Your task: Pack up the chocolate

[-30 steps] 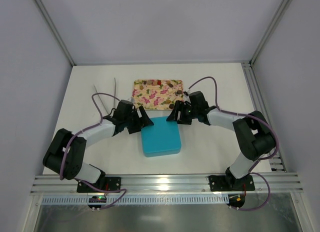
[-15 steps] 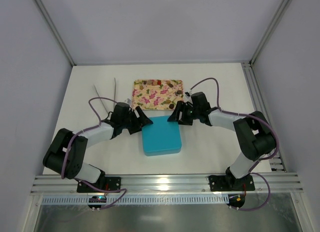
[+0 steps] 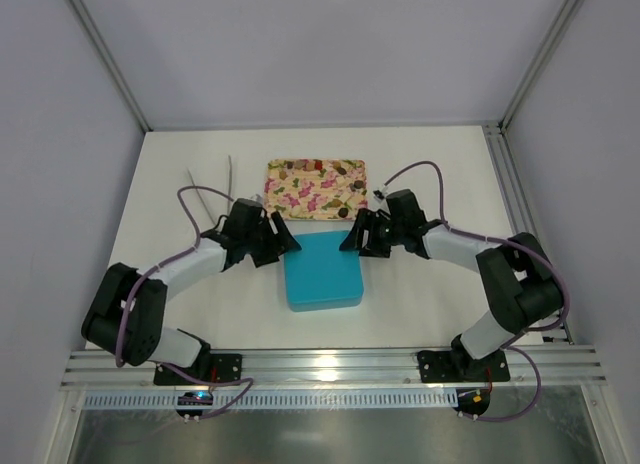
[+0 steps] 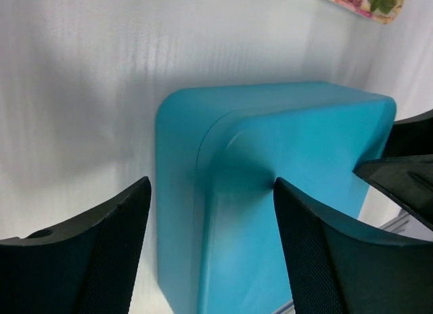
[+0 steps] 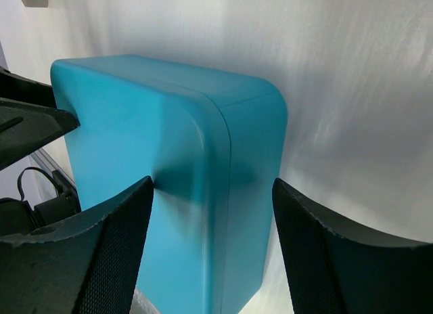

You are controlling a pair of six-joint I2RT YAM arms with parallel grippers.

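Observation:
The chocolate [image 3: 341, 168] lies as small brown and tan pieces on the pink floral tray [image 3: 315, 188] at the back of the table. In front of it sits a closed teal box [image 3: 322, 272]. My left gripper [image 3: 275, 236] is open astride the box's far-left corner [image 4: 270, 145]: one finger rests on the top and the other stands off the side wall [image 4: 213, 253]. My right gripper [image 3: 358, 234] is open astride the far-right corner [image 5: 155, 104] in the same way [image 5: 213, 250]. Neither gripper holds anything.
Two thin grey sticks [image 3: 215, 184] lie left of the tray. A metal rail [image 3: 510, 204] runs along the table's right edge. The arm bases stand at the near edge. A corner of the tray [image 4: 369, 1] shows in the left wrist view.
The left gripper's jaws have narrowed around the box corner. Both grippers have shifted slightly along the box's far edge. The box and the tray have stayed put.

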